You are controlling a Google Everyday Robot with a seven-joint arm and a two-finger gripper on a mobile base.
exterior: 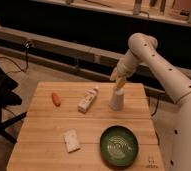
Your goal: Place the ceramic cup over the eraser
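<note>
A white ceramic cup (pixel 116 100) stands upside down on the wooden table (pixel 44 120), right of the middle. My gripper (pixel 120 81) hangs from the white arm directly above the cup, at or just over its top. A pale rectangular eraser (pixel 71 140) lies flat near the table's front, to the left of and well in front of the cup.
A green plate (pixel 119 145) sits at the front right, just in front of the cup. A white tube (pixel 88 99) lies left of the cup. A small orange object (pixel 56 99) lies further left. A dark chair (pixel 1 100) stands off the table's left edge.
</note>
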